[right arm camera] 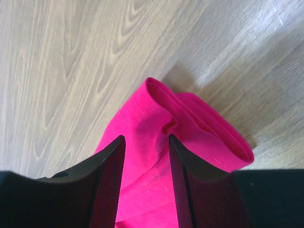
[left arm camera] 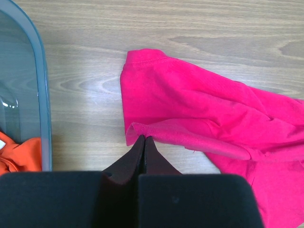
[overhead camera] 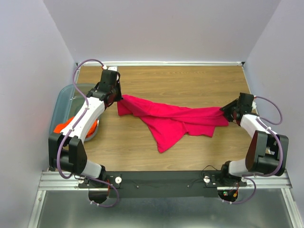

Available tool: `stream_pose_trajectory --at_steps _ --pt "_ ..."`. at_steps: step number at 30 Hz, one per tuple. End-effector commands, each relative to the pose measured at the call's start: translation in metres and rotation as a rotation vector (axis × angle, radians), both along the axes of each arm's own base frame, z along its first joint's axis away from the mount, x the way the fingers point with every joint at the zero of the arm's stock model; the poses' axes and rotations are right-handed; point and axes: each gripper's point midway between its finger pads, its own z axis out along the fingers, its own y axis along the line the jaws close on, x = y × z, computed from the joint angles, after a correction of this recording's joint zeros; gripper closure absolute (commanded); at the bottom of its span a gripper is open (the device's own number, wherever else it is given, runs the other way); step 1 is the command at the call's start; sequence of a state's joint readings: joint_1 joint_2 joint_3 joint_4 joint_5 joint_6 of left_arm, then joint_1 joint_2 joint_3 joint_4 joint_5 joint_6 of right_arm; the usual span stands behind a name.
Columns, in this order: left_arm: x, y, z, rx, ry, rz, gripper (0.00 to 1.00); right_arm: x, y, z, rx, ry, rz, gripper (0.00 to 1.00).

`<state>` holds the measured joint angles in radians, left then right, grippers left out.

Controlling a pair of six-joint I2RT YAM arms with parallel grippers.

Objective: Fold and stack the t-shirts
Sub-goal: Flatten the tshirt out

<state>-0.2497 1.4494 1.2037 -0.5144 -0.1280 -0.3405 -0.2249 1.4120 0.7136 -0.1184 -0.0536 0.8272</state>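
Observation:
The magenta-pink t-shirt (overhead camera: 175,118) lies crumpled across the middle of the wooden table, stretched between my two grippers. My left gripper (overhead camera: 119,97) is at its left end. In the left wrist view its jaws (left arm camera: 144,137) are shut, pinching the shirt's (left arm camera: 199,109) curled hem at the very tips. My right gripper (overhead camera: 223,111) is at the shirt's right end. In the right wrist view it (right arm camera: 145,142) stands open with a bunched fold of the shirt (right arm camera: 156,109) between the fingers. The orange t-shirt (overhead camera: 64,126) lies in the bin and also shows in the left wrist view (left arm camera: 16,154).
The translucent blue-grey plastic bin (overhead camera: 61,99) sits at the table's left edge beside my left arm; its rim (left arm camera: 42,95) is close to the left gripper. Walls close in the table at the back and both sides.

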Motion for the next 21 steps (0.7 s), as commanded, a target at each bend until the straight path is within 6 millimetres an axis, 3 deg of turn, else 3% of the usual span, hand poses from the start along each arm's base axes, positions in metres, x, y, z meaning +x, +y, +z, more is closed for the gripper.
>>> stream_pose_trajectory --at_steps 1,11,21 --pt "-0.003 0.008 0.007 0.016 -0.018 0.015 1.00 0.010 -0.015 0.013 -0.054 -0.038 -0.030 0.51" --pt "-0.006 0.009 0.005 0.018 -0.012 0.018 1.00 0.000 -0.015 -0.019 -0.033 0.041 -0.033 0.51" --pt "-0.006 0.009 0.007 0.013 -0.016 0.024 1.00 -0.002 -0.013 -0.022 -0.023 0.034 -0.026 0.68"
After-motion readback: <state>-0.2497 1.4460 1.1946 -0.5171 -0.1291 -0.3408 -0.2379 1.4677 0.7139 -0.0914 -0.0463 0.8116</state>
